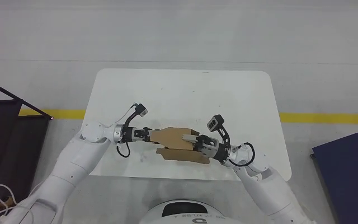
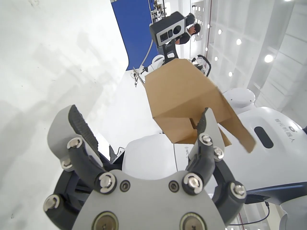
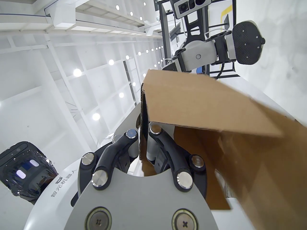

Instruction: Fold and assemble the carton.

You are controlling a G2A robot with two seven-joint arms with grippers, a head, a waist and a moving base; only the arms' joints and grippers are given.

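Half done, we judge: right gripper [image 3: 143, 142] clamps carton [image 1: 176, 140] wall; left gripper [image 2: 140, 112] gapes, loose end flaps [image 2: 236, 125] at its fingertip [image 2: 208, 120].

Bright, even light from ceiling lamps [image 3: 77, 72] leaves faint, soft shadows on the white table [image 1: 184, 89], and the wrist views bend straight lines near their edges.

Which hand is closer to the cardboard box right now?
Right. The right hand is clamped on a wall of the cardboard box; the left hand sits open at the box's other end, one finger just at a flap.
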